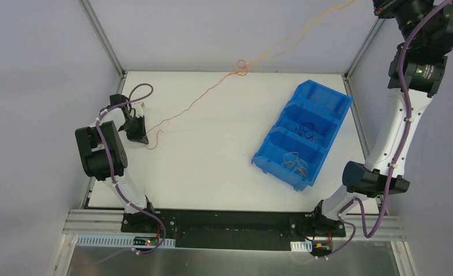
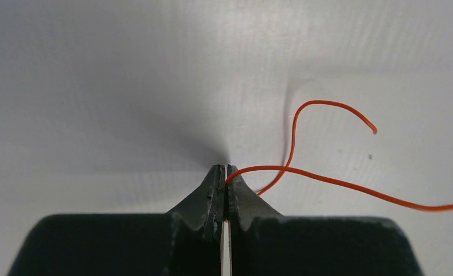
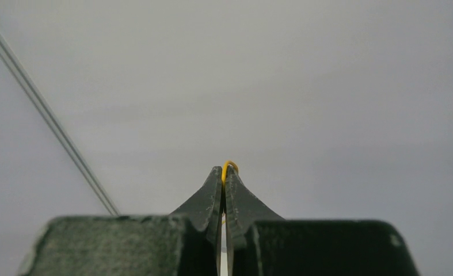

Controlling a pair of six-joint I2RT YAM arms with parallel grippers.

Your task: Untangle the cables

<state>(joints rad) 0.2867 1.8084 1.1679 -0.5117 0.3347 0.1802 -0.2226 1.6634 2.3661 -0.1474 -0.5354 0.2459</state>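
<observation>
Two wires make one long line between your grippers. The left gripper (image 2: 224,168) is clamped on the orange wire (image 2: 339,183) low at the left side of the table (image 1: 212,172), with a short free tail curling off beyond the pinch. The right gripper (image 3: 223,168) is clamped on a yellow wire (image 3: 229,165) and is raised high at the far right, out of the overhead view.

Seen from overhead, the line runs diagonally from near-left up to far-right. The knot (image 1: 242,67) where the strands snarl together sits roughly midway along it, by the table's far edge. It lies off to the right of the left gripper and down-left of the right one, and neither arm looks clearly nearer.

I judge that pulling apart along this axis would only tighten the knot, so slackening toward it should serve you better. Other loose wires (image 1: 296,164) lie in the compartments of the blue bin (image 1: 270,163), well apart from the line.
</observation>
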